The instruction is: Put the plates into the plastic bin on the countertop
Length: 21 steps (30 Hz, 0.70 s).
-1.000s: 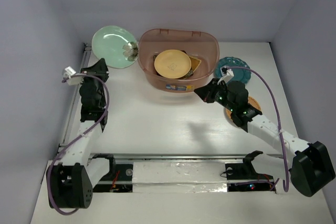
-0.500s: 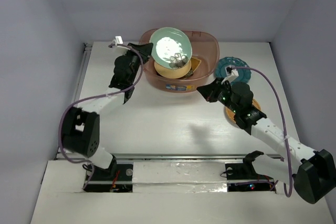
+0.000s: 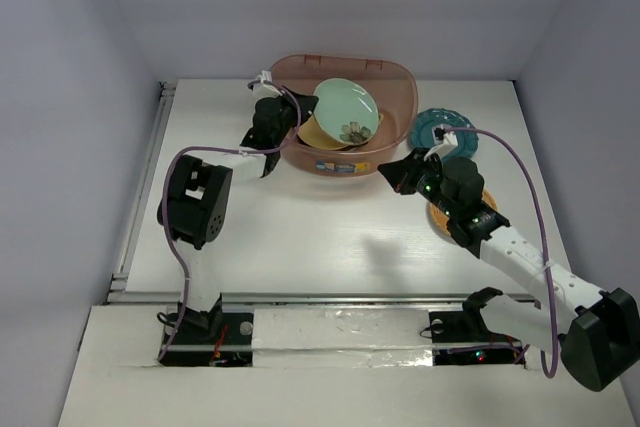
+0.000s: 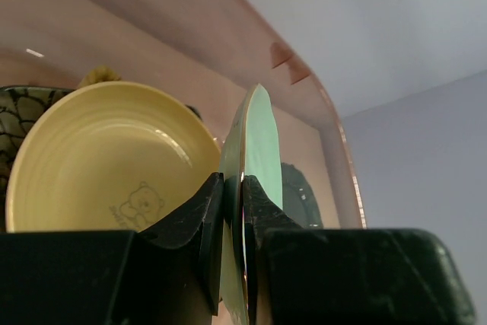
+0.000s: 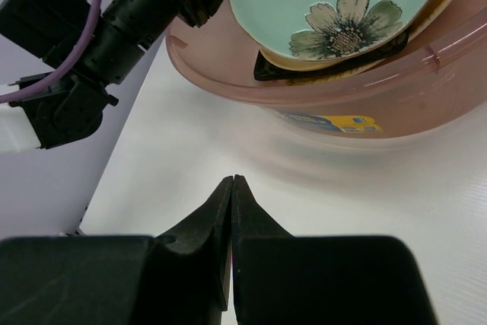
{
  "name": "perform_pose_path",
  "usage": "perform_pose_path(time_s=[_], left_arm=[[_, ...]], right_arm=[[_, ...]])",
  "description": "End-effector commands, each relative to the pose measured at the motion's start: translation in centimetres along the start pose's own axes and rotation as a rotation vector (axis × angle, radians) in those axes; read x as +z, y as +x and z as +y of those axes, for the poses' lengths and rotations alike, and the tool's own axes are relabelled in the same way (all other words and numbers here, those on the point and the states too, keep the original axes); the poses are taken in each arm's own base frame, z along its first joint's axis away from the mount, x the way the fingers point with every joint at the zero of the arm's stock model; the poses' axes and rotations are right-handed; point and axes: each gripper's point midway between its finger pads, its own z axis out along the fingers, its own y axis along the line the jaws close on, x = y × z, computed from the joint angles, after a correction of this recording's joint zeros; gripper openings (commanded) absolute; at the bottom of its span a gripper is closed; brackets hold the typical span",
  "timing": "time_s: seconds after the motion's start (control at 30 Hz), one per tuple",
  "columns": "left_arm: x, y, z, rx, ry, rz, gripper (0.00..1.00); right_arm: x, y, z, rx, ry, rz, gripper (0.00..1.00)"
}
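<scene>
Mint plate (image 3: pixel 345 107) now in bin (image 3: pixel 400 87), perhaps on yellow plate (image 4: pixel 106 157), gripped by left tool (image 4: pixel 233 188); right tool (image 5: pixel 232 188) closed.

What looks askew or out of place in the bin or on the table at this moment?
The mint green floral plate stands tilted in the plastic bin, over the yellow plate, its rim clamped by the left end effector. Nothing looks spilled or broken.

Left arm (image 3: pixel 196 203) is reaching far forward, elbow folded. The left black two-finger gripper (image 4: pixel 232 182) is pinching the rim of the mint green floral round plate (image 3: pixel 345 107). Right arm (image 3: pixel 510 247) is stretching forward-left. The right black two-finger gripper (image 5: pixel 231 180) is hovering, fingertips pressed together.
</scene>
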Motion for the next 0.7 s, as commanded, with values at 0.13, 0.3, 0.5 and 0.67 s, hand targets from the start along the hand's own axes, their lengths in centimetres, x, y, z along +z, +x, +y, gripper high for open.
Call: perform_pose_path(time_s=[0.13,0.3,0.5,0.67], left_arm=[[0.7,-5.0,-6.7,0.008,0.17,-0.154,0.0],[1.0,-4.4,-5.1,0.048,0.118,-0.141,0.0],[0.8,-4.2,-3.3,0.074,0.054,-0.153,0.21],[0.6,-4.3,-4.0,0.131,0.052,-0.155,0.35]], right_arm=[[0.2,-1.2,0.7,-0.025,-0.01,-0.036,0.04],[0.4,-1.0,0.4,-0.026,-0.002,-0.03,0.04],[0.8,-0.6,0.1,-0.025,0.008,-0.017,0.04],[1.0,-0.4,-0.1,-0.027,0.019,-0.01,0.04]])
